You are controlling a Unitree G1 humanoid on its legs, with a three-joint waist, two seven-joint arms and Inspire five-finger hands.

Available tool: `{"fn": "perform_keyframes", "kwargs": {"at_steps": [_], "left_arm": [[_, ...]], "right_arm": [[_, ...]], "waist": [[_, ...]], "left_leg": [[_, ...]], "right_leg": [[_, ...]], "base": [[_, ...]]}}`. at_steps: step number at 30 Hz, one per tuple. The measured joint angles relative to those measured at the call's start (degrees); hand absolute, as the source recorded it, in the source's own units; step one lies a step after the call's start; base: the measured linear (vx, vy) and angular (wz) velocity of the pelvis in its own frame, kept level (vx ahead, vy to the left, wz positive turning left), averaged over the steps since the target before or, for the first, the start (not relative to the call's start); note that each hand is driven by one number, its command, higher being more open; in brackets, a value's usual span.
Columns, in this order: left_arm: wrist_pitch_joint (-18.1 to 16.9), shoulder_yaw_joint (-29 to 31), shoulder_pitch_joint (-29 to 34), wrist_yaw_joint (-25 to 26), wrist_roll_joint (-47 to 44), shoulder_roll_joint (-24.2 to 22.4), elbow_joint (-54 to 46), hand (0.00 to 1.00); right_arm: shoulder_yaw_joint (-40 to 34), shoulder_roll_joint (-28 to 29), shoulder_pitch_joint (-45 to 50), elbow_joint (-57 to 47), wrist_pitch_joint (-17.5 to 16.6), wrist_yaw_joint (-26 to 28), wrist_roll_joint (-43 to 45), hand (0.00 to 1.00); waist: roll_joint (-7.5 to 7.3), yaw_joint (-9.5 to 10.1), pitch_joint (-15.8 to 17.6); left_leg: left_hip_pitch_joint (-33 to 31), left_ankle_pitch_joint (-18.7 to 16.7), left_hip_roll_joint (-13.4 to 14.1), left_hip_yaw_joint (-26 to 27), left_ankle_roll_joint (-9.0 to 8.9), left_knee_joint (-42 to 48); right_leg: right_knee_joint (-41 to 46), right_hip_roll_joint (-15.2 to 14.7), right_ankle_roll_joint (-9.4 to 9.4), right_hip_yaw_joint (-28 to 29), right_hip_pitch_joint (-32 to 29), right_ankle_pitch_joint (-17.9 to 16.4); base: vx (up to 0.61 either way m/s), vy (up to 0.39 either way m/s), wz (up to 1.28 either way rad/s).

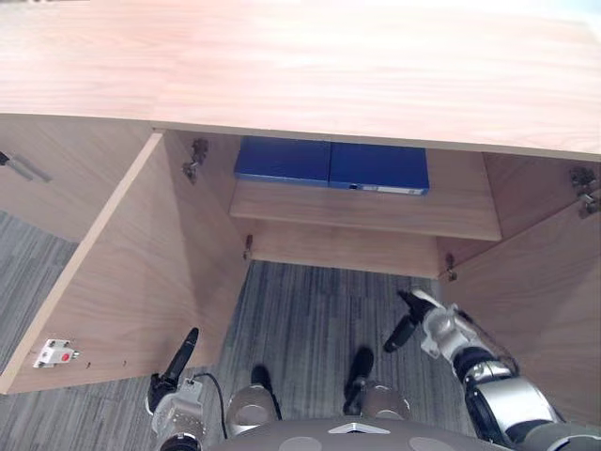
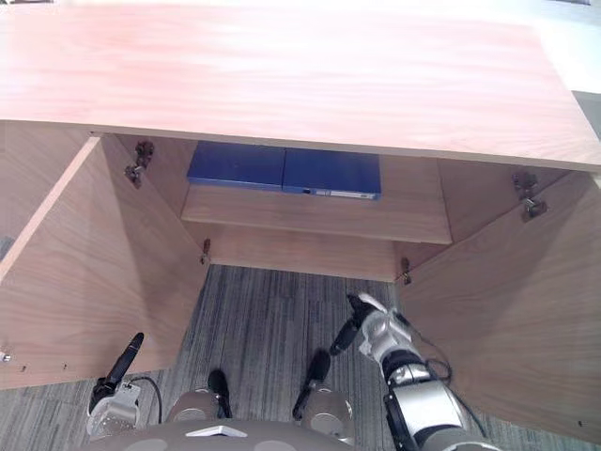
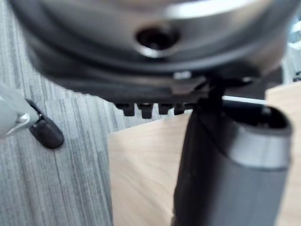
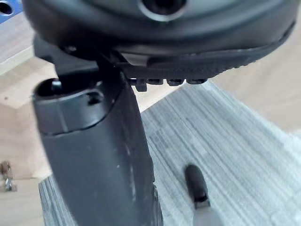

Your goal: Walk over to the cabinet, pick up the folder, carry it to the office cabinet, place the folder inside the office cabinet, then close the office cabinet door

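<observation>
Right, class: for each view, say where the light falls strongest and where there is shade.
Left eye view: the cabinet top is brightly lit, while the folder lies in shade beneath it. Right eye view: the same. Left wrist view: the left hand is dark against the pale door. Right wrist view: the right hand is dark against the lit carpet.

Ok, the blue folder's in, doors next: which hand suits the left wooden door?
Left: the left hand hangs beside that open light wooden door, fingers straight; the right hand is nearer the other door.
</observation>
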Motion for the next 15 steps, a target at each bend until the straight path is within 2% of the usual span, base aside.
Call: {"fn": "perform_keyframes", "kwargs": {"at_steps": [2,3,4,8,9,10,11,13,15], "left_arm": [[-0.12,-0.43,1.36,0.04,1.06,0.1,0.01,1.0],[-0.12,-0.52,2.66,0.07,1.51,0.09,0.02,1.0],[-0.11,-0.67,3.17,0.11,1.56,-0.18,0.02,1.0],[-0.22,-2.85,4.08,2.12,2.4,-0.86,0.13,1.0],[-0.58,-3.6,4.52,2.13,4.24,-1.07,1.4,1.0],[-0.76,-4.9,5.97,2.11,7.27,-1.12,2.55,1.0],[-0.54,-6.05,6.81,2.24,10.16,-1.19,3.66,1.0],[0.42,-11.06,7.97,1.18,15.04,-0.86,5.33,1.0],[0.84,-14.43,7.71,0.15,23.06,1.15,5.56,1.0]], "right_arm": [[-1.61,3.04,3.21,-0.65,-0.09,-1.26,3.49,1.0],[-6.6,8.86,9.88,0.06,-1.03,-2.79,11.01,1.0],[-9.12,10.15,11.63,0.97,-1.04,-3.13,13.22,1.0],[-15.7,11.59,15.03,2.48,-0.95,-5.67,19.48,1.0],[-21.41,12.38,16.07,3.75,-1.67,-6.83,21.71,1.0],[-29.54,13.68,17.1,4.43,-2.53,-8.76,26.84,1.0],[-34.37,14.26,17.77,4.36,-2.91,-10.63,31.92,1.0],[-38.41,14.42,19.74,4.37,-3.77,-13.77,39.27,1.0],[-37.97,14.33,22.04,4.38,-4.7,-15.45,43.71,1.0]], "waist": [[-0.62,-0.46,-1.5],[-1.26,-0.56,-3.07],[-1.29,-0.66,-3.22],[-1.67,-0.78,-3.89],[-1.61,-0.8,-4.46],[-1.43,-0.83,-5.25],[-1.25,-0.92,-5.63],[-0.97,-1.23,-6.18],[-1.15,-1.73,-7.2]], "left_leg": [[0.11,-0.06,-0.56,0.13,0.07,-0.14],[1.49,-0.38,-0.59,0.07,-0.13,-0.29],[2.44,-0.96,-0.64,0.08,-0.59,-0.38],[3.2,-1.58,-1.57,-0.22,-0.23,-0.93],[3.59,-1.67,-1.74,-0.43,-0.23,-1.07],[4.66,-1.71,-1.88,-0.46,-0.24,-1.59],[5.71,-1.72,-2.07,-0.49,-0.24,-2.2],[7.51,-1.71,-2.3,-0.53,-0.23,-3.2],[8.16,-1.71,-2.36,-0.42,-0.23,-3.84]], "right_leg": [[-1.95,-0.03,0.03,0.51,0.63,1.21],[-1.99,-0.01,-0.26,0.8,1.78,0.98],[-2.26,-0.01,-0.4,0.98,2.59,0.86],[-2.28,-0.14,-0.14,3.25,2.34,0.65],[-2.28,-0.08,-0.13,3.76,2.53,0.65],[-2.29,0.0,-0.11,4.03,3.04,0.63],[-2.29,0.03,0.05,4.26,3.75,0.52],[-2.29,0.08,0.33,4.51,4.77,0.31],[-2.29,0.38,0.39,5.28,4.86,0.26]], "base": [[-0.05,0.159,-0.09],[-0.1,0.193,-0.1],[-0.13,0.15,-0.14],[-0.09,0.058,-0.15],[-0.05,0.021,-0.1],[-0.04,0.02,-0.13],[0.0,0.018,-0.12],[0.01,0.03,-0.1],[0.0,0.025,-0.17]]}}
